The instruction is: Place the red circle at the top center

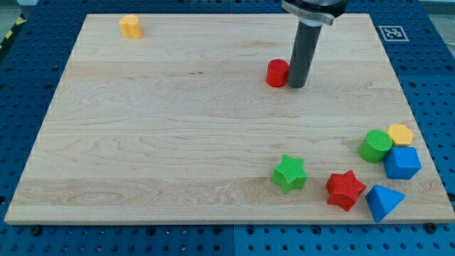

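The red circle (276, 72) is a short red cylinder on the wooden board (178, 121), a little right of centre in the upper part of the view. My tip (296, 85) is the lower end of the dark rod and stands right next to the red circle's right side, touching or almost touching it.
A yellow block (131, 26) sits near the top left corner. At the bottom right are a green star (290, 173), a red star (345, 189), a blue triangle (384, 201), a blue block (402, 163), a green cylinder (375, 146) and a yellow block (400, 134).
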Controlling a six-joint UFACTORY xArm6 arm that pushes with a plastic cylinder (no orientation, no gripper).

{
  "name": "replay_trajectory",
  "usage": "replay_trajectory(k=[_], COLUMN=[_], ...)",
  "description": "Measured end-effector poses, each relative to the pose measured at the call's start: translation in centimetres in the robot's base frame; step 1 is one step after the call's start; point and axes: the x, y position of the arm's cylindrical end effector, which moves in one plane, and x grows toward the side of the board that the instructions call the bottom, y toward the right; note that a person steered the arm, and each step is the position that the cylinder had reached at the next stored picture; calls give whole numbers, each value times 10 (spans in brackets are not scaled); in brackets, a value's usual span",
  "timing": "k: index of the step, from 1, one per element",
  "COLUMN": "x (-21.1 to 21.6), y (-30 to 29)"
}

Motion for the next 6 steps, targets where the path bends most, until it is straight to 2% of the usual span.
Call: replay_trajectory(k=[2, 5, 6], x=[0, -31, -29], y=[-11, -52, -57])
